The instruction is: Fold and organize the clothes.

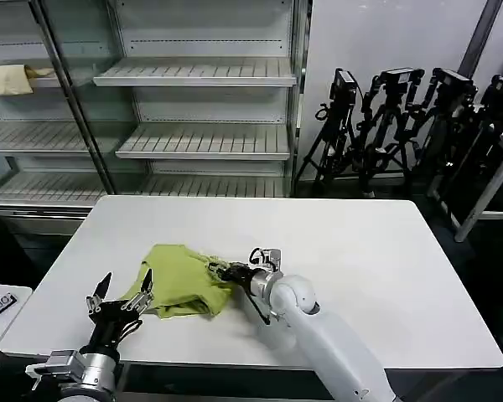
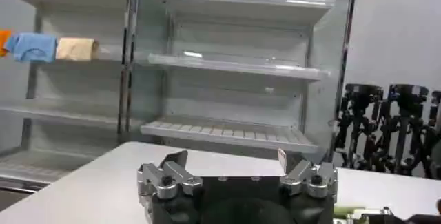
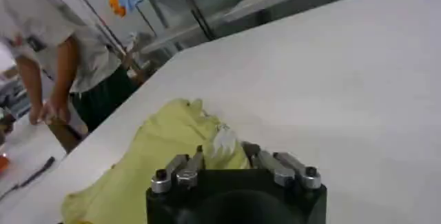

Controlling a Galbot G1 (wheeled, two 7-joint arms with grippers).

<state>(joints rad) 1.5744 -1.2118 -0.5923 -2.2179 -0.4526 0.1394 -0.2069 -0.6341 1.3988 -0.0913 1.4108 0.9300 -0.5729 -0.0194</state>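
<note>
lime t-shirt (image 1: 180,280) pinched in right tool (image 1: 219,270)

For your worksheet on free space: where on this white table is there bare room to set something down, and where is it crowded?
Bare: the table's far strip toward the shelves and its whole right half beyond the right gripper. Crowded: the near-left part, where the T-shirt lies bunched between the open left gripper and the right gripper shut on its edge.

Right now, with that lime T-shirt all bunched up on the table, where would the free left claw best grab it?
Probably the T-shirt's near-left edge, where a thin flap lies flat on the table in front of the left gripper, which hangs open. Coming in low from the robot's own side suits that flap. The right gripper seems shut on the opposite, right edge, so pulling apart could spread the shirt.
</note>
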